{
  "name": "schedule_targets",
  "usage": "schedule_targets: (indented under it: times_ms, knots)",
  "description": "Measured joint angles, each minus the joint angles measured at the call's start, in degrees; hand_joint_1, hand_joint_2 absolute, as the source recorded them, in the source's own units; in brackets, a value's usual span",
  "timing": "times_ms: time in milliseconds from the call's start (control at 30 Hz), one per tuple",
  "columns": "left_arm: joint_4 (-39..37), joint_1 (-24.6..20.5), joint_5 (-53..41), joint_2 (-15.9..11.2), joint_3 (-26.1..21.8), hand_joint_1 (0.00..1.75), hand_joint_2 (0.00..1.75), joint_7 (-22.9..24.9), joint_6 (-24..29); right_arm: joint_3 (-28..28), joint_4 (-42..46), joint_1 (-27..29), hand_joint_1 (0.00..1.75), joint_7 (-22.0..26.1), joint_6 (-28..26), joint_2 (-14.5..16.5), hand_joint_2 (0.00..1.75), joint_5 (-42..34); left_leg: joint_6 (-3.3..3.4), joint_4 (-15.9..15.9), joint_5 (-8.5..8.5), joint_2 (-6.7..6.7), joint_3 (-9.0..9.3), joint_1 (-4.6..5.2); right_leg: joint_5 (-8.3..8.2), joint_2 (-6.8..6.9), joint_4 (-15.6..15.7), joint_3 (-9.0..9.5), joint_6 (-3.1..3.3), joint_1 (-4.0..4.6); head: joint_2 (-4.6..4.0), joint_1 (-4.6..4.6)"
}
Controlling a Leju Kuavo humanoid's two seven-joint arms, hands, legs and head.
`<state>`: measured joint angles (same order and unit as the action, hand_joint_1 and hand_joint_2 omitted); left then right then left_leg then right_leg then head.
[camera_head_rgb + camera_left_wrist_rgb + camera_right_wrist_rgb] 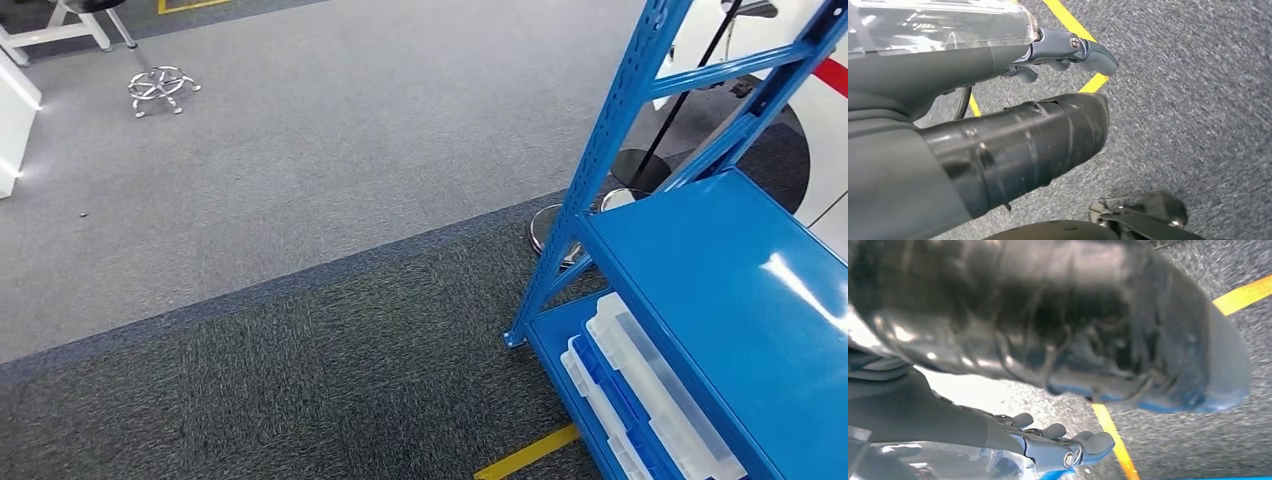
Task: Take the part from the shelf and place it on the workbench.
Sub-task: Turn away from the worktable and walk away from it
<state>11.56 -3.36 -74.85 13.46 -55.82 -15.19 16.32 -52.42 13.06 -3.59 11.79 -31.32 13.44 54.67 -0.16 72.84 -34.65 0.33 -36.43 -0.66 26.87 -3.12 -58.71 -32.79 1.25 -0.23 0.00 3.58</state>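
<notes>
The left hand's fingers (1083, 50) reach out past the edge of a clear plastic cover wrapped over the back of the left hand (1048, 50); whether they grip anything cannot be told. Beyond those fingertips runs a yellow floor line (1068, 20) on dark speckled carpet (1188, 100). The right hand's fingers (1088, 445) also stretch out, slightly apart, beside a clear plastic sheet-like surface (938, 460) at the right hand (1048, 447), and again a hold cannot be told. From the head view, a blue shelf (740, 280) stands on the right, with clear plastic boxes (650, 400) lying on its lower level.
</notes>
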Motion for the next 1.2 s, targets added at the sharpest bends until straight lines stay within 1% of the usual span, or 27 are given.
schedule_targets:
  times_ms: [33,67,100,167,233,300,367,400,433,467,500,533,567,600,667,733,800,867,900,933,967,1000,1033,1100,1133,1167,1200]
  knots:
    - [0.0,0.0,0.0,0.0,0.0,0.00,0.00,0.0,0.0,0.0,0.0,0.0,0.00,-0.1,0.0,0.0,0.00,0.0,0.32,-3.8,2.54,-0.57,1.50,0.02,0.00,-0.81,0.0,0.08,0.00,0.04,0.00,0.01]
    - [0.0,0.0,0.0,0.0,0.0,0.00,0.00,0.0,0.0,0.0,0.0,0.0,0.00,-0.1,0.0,0.0,0.00,0.0,0.70,-8.0,4.56,-1.91,3.22,0.06,-0.01,-1.51,-0.1,0.10,-0.05,0.06,0.00,0.02]
    - [0.0,0.0,0.0,0.0,0.0,0.00,0.00,0.0,0.0,0.0,0.0,0.0,0.00,-0.2,0.1,0.0,0.00,0.1,0.97,-11.5,5.94,-3.15,4.60,0.09,-0.05,-2.18,-0.1,0.02,-0.20,0.06,0.00,0.02]
    - [0.0,-0.2,0.1,-0.1,-0.1,0.00,0.00,0.1,0.0,0.0,0.0,0.1,0.00,-0.3,0.1,0.0,0.00,0.1,1.27,-14.5,6.54,-4.62,5.77,0.30,-0.24,-3.30,-0.1,-0.34,-0.80,-0.18,0.00,0.01]
    - [0.0,-0.3,0.1,0.0,-0.1,0.00,0.00,0.2,0.0,0.0,-0.1,0.3,0.00,-0.6,0.1,0.0,0.00,0.3,1.61,-15.2,6.93,-3.52,6.05,0.29,-0.44,-3.90,0.0,-0.60,-1.55,-0.38,0.00,0.01]
    - [0.0,-0.3,0.0,0.1,-0.1,0.00,0.00,0.3,0.1,0.0,-0.1,0.5,0.00,-0.8,0.1,0.0,0.00,0.4,2.31,-16.1,7.52,-2.07,6.40,0.03,0.95,-1.44,-1.9,-1.51,-2.06,-0.15,0.00,0.13]
    - [0.0,-0.2,0.0,0.1,-0.1,0.00,0.00,0.3,0.1,0.0,-0.1,0.4,0.00,-1.0,0.1,0.0,0.00,0.5,2.80,-16.6,7.73,-0.44,6.44,0.00,4.60,1.69,-8.0,-4.48,-2.47,-0.11,0.00,0.27]
    - [0.0,-0.1,0.0,0.1,-0.1,0.00,0.00,0.3,0.1,0.0,-0.1,0.4,0.00,-1.0,0.1,0.0,0.00,0.6,2.88,-16.5,7.69,0.41,6.38,0.03,6.33,2.21,-11.8,-6.33,-2.72,-0.27,0.00,0.31]
    - [0.0,0.0,0.0,0.1,-0.1,0.00,0.00,0.4,0.1,0.0,-0.1,0.4,0.00,-1.0,0.1,0.0,0.00,0.6,2.88,-16.5,7.63,1.27,6.35,0.04,7.21,2.41,-14.6,-7.63,-2.99,-0.47,0.00,0.31]
    - [0.0,0.0,0.0,0.1,-0.1,0.00,0.00,0.4,0.1,0.0,-0.1,0.5,0.00,-1.0,0.1,0.0,0.00,0.6,2.82,-16.4,7.53,2.09,6.35,0.02,6.95,2.57,-15.4,-7.94,-3.25,-0.70,0.00,0.31]
    - [0.0,0.0,0.0,0.1,-0.1,0.00,0.00,0.4,0.1,0.0,-0.1,0.6,0.00,-1.0,0.1,-0.1,0.00,0.6,2.68,-16.4,7.41,2.81,6.39,-0.02,5.65,2.86,-14.0,-7.05,-3.47,-0.91,0.00,0.31]
    - [0.0,-0.1,0.0,0.1,-0.1,0.00,0.00,0.4,0.1,0.0,-0.1,0.6,0.00,-1.0,0.1,-0.1,0.00,0.6,2.47,-16.2,7.23,3.47,6.49,-0.07,3.71,3.47,-10.5,-5.10,-3.61,-1.08,0.00,0.31]
    - [0.0,-0.1,0.0,0.1,-0.1,0.00,0.00,0.4,0.1,0.0,-0.1,0.6,0.00,-1.0,0.2,-0.1,0.00,0.6,2.17,-16.0,6.99,4.07,6.61,-0.05,2.08,4.77,-6.3,-2.83,-3.61,-1.13,0.00,0.32]
    - [0.0,-0.1,0.0,0.1,-0.1,0.00,0.00,0.4,0.1,0.0,-0.1,0.6,0.00,-1.0,0.2,-0.1,0.00,0.6,1.80,-15.8,6.69,4.61,6.70,0.05,0.95,5.83,-2.9,-1.02,-3.39,-1.01,0.00,0.30]
    - [0.0,-0.2,0.0,0.1,-0.1,0.00,0.00,0.4,0.1,0.0,-0.1,0.5,0.00,-1.0,0.3,-0.1,0.00,0.7,1.06,-15.5,6.23,5.55,6.97,0.30,0.46,6.83,0.1,0.43,-2.73,-0.64,0.00,0.21]
    - [0.0,-0.4,0.0,0.2,-0.1,0.00,0.00,0.4,0.0,0.0,-0.1,0.6,0.00,-1.0,0.4,-0.1,0.00,0.8,0.43,-15.5,5.96,6.36,7.34,0.26,0.34,5.64,0.2,0.34,-2.01,-0.50,0.00,0.15]
    - [0.0,-0.5,0.0,0.2,-0.1,0.00,0.00,0.2,0.0,0.1,-0.1,0.6,0.00,-1.1,0.5,-0.1,0.00,1.2,-0.17,-14.0,4.54,4.86,7.04,-0.03,0.06,4.56,0.5,0.44,-1.32,-0.74,0.00,0.14]
    - [0.0,-0.4,0.0,0.2,-0.1,0.00,0.00,0.1,0.0,0.4,-0.1,0.5,0.00,-1.2,0.5,-0.1,0.00,1.7,-0.55,-8.1,0.94,1.85,4.55,-0.22,-0.16,3.47,0.7,0.44,-0.79,-0.92,0.00,0.11]
    - [0.0,-0.3,0.0,0.2,-0.1,0.00,0.00,0.0,0.1,0.5,-0.1,0.5,0.00,-1.1,0.5,0.0,0.00,2.0,-0.61,-4.1,-0.95,0.93,2.69,-0.22,-0.21,2.82,0.7,0.36,-0.64,-0.89,0.00,0.10]
    - [0.0,-0.2,0.0,0.2,-0.1,0.00,0.00,0.0,0.1,0.6,-0.1,0.4,0.00,-1.1,0.5,0.0,0.00,2.1,-0.63,-0.7,-2.08,0.48,1.04,-0.22,-0.22,2.08,0.6,0.31,-0.58,-0.85,0.00,0.10]
    - [0.0,-0.2,0.0,0.2,-0.2,0.00,0.00,-0.1,0.1,0.8,-0.1,0.4,0.00,-1.0,0.5,0.0,0.00,2.3,-0.59,1.0,-2.06,0.28,0.14,-0.22,-0.22,1.31,0.5,0.30,-0.56,-0.81,0.00,0.10]
    - [0.0,-0.1,0.0,0.2,-0.2,0.00,0.00,-0.1,0.1,0.8,-0.1,0.5,0.00,-1.0,0.5,0.0,0.00,2.4,-0.49,0.5,-0.91,0.16,0.18,-0.22,-0.22,0.51,0.4,0.30,-0.56,-0.80,0.00,0.10]
    - [0.0,-0.1,0.0,0.2,-0.2,0.00,0.00,-0.1,0.1,0.9,-0.1,0.5,0.00,-1.0,0.5,0.0,0.00,2.6,-0.33,-2.3,1.22,-0.13,1.26,-0.24,-0.20,-0.30,0.3,0.32,-0.59,-0.81,0.00,0.10]
    - [0.0,0.0,0.0,0.1,-0.2,0.00,0.00,-0.1,0.1,1.0,-0.1,0.4,0.00,-1.0,0.5,0.0,0.00,2.7,0.03,-10.1,5.04,-2.43,4.34,-0.38,-0.13,-1.79,-0.1,0.14,-0.88,-0.81,0.00,0.11]
    - [0.0,0.0,0.0,0.1,-0.2,0.00,0.00,-0.2,0.2,1.1,-0.1,0.4,0.00,-1.0,0.5,0.1,0.00,2.7,0.18,-12.9,5.99,-3.53,5.36,-0.42,-0.15,-2.46,-0.2,-0.07,-1.18,-0.79,0.00,0.11]
    - [0.0,-0.1,0.0,0.1,-0.2,0.00,0.00,-0.2,0.2,1.2,-0.1,0.3,0.00,-1.0,0.5,0.1,0.00,2.7,0.33,-14.2,6.18,-4.30,5.79,-0.39,-0.22,-3.04,-0.3,-0.31,-1.55,-0.76,0.00,0.12]
    - [0.0,-0.2,0.0,0.1,-0.2,0.00,0.00,-0.2,0.2,1.3,-0.1,0.4,0.00,-1.0,0.5,0.1,0.00,2.7,0.49,-14.4,6.08,-4.21,5.88,-0.26,-0.37,-3.61,-0.2,-0.50,-1.98,-0.75,0.00,0.12]
